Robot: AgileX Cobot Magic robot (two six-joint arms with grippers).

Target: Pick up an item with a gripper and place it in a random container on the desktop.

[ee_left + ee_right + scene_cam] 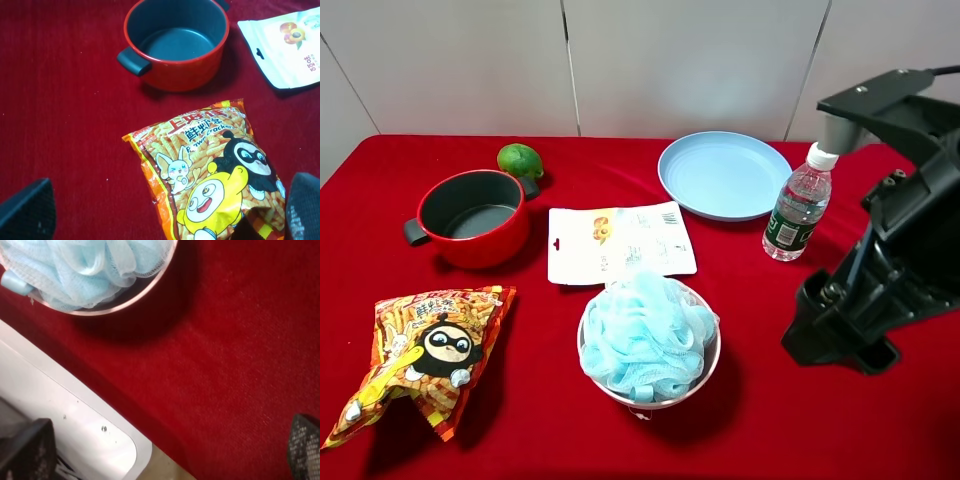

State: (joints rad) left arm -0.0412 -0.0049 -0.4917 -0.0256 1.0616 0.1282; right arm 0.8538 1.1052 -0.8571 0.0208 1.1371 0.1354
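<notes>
The light blue mesh pouf (645, 335) sits inside the pale pink bowl (712, 362) at the front middle of the red desktop (790, 420). It fills the bowl and stands above the rim. My right gripper (840, 335) hangs to the right of the bowl, apart from it, open and empty. In the right wrist view the pouf (85, 265) and the bowl's rim (102, 310) lie beyond my open right gripper (165, 450). My left gripper (165, 210) is open and empty over the snack bag; it is out of the high view.
A red pot (475, 215) with a grey inside and a green fruit (520, 160) are at the back left. An orange snack bag (425, 355) lies front left and a white packet (618, 242) behind the bowl. A light blue plate (723, 175) and a clear water bottle (800, 205) stand back right.
</notes>
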